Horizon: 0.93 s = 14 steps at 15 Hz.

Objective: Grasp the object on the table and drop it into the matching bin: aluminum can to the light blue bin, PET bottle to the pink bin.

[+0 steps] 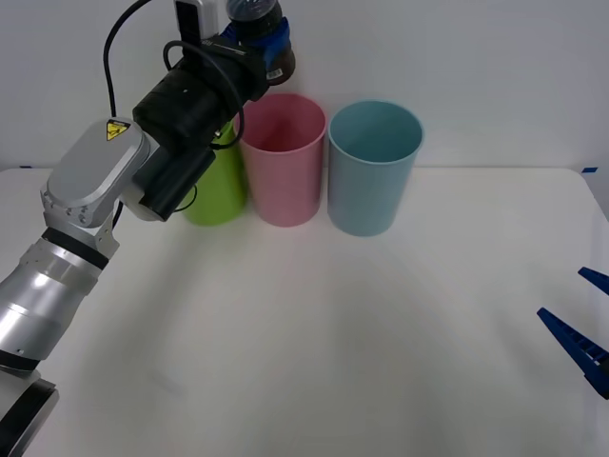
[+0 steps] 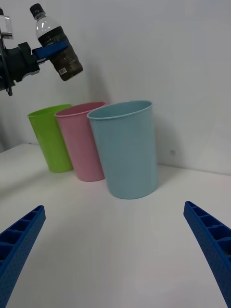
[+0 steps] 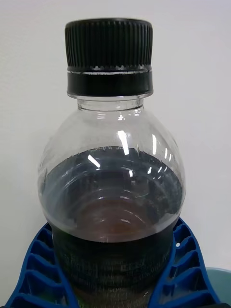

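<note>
Left tool clamped around the PET bottle at its label, blue fingers on both sides, cap tilted. Bottle is held high, over the opening of the pink bin. Step: carry to drop. Next: open the fingers right here and release. Light blue bin is just beside the pink one. Right tool idle with fingers spread, well above the table at the right edge.
</note>
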Motion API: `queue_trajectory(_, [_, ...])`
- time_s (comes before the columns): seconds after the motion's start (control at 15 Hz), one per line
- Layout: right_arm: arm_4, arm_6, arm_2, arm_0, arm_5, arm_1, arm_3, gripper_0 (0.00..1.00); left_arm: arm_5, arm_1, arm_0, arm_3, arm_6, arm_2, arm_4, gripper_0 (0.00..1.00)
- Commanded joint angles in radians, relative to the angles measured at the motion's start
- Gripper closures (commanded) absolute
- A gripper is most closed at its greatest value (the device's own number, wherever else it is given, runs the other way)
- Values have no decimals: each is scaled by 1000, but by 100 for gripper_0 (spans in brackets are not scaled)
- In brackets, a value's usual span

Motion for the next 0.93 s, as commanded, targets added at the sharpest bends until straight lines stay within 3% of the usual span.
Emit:
queue_trajectory(0.07, [0, 0, 0, 0, 0, 0, 0, 0, 0, -6, 0, 0, -4, 0, -7, 0])
queue_trajectory(0.6, [0, 0, 0, 0, 0, 0, 0, 0, -14, -6, 9, 5, -3, -2, 15, 0])
queue_trajectory(0.93, [0, 0, 0, 0, 0, 0, 0, 0, -34, 46, 71, -54, 0, -2, 62, 0])
